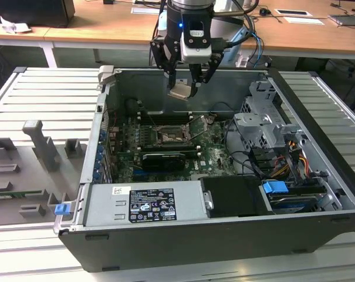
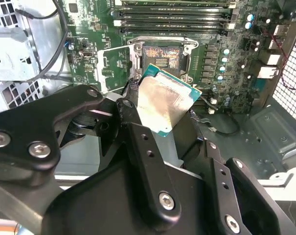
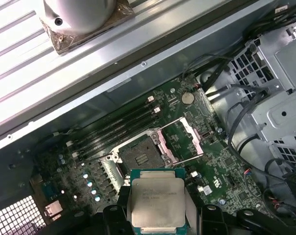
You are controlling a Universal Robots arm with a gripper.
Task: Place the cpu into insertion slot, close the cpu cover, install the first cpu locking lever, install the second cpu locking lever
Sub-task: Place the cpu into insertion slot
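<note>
My gripper [image 1: 182,90] hangs above the open computer case, shut on the cpu [image 1: 180,93], a flat silver-topped chip with a green edge. In the second wrist view the cpu [image 2: 165,103] [image 3: 157,200] sits tilted between the black fingers [image 3: 112,215], in the air above the motherboard. The insertion slot [image 1: 168,137] [image 2: 161,58] [image 3: 141,156] is a dark square socket with nothing in it. Its cpu cover [image 2: 111,66] [image 3: 181,138] stands swung open beside the socket. Thin metal levers [image 1: 198,137] stick up beside the socket.
Black memory sticks [image 1: 165,119] lie behind the socket and a black card [image 1: 163,159] in front of it. A power supply [image 1: 143,202] fills the case's near side. A drive cage [image 1: 265,126] with cables stands at the exterior view's right. Grey fixture blocks [image 1: 41,147] stand outside the case.
</note>
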